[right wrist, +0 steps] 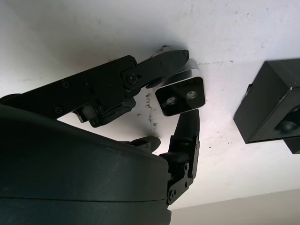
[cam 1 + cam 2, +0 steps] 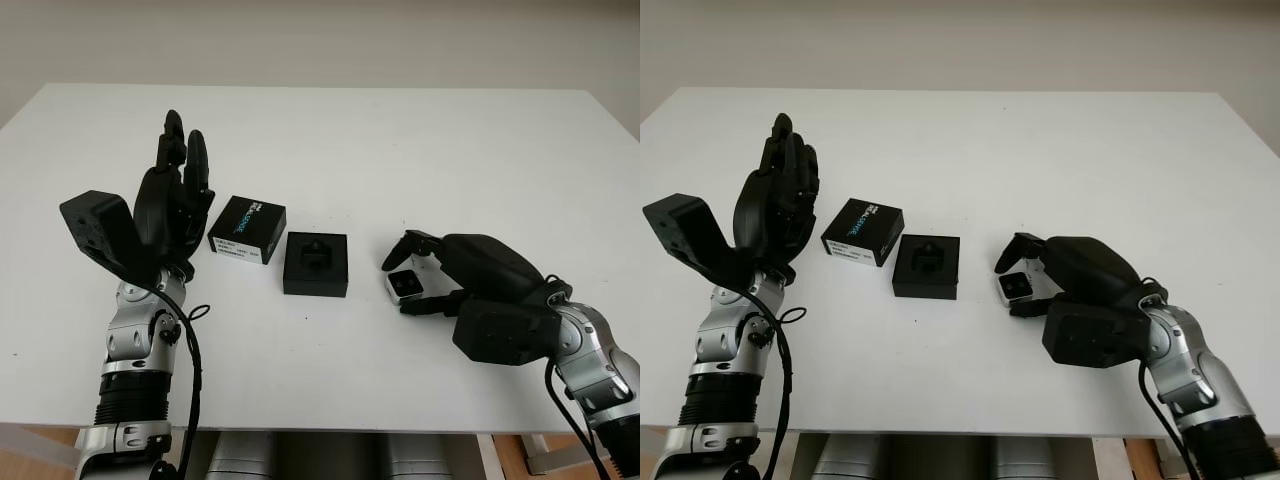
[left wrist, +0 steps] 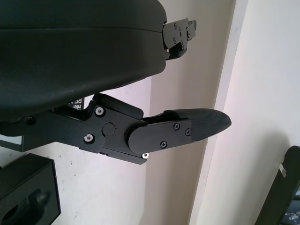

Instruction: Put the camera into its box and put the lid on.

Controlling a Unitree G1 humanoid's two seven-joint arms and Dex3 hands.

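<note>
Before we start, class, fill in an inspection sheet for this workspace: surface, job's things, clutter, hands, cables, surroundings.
Surface: white table, a few dark scuffs near the camera.
Job's things: small silver camera on the table, in the right hand's fingers; open black box with a moulded insert, at centre; black lid with a label, beside the box on its left.
Clutter: nothing seen.
Hands: right hand closed around the camera, low on the table; left hand open, raised upright left of the lid.
Cables: black cable looped along the left forearm; another by the right wrist.
Surroundings: pale wall behind the table; floor below the front edge.
</note>
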